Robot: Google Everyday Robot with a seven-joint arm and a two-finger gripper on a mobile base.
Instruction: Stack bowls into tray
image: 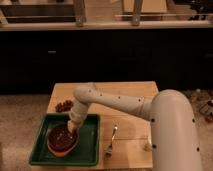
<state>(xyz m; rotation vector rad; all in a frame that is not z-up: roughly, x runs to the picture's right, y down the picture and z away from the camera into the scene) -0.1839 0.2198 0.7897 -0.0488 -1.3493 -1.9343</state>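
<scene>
A green tray point(90, 150) lies on the front left of the wooden table point(130, 100). In it sits a dark red bowl point(61, 137) nested on an orange bowl point(61, 149). My white arm reaches from the right down into the tray. My gripper point(72, 127) is at the top bowl's right rim, touching or just above it.
A small dark red cluster point(63, 105) lies on the table behind the tray at the left edge. A fork point(111, 142) lies right of the tray. A small white object point(147, 146) sits near the front right edge. Dark cabinets stand behind the table.
</scene>
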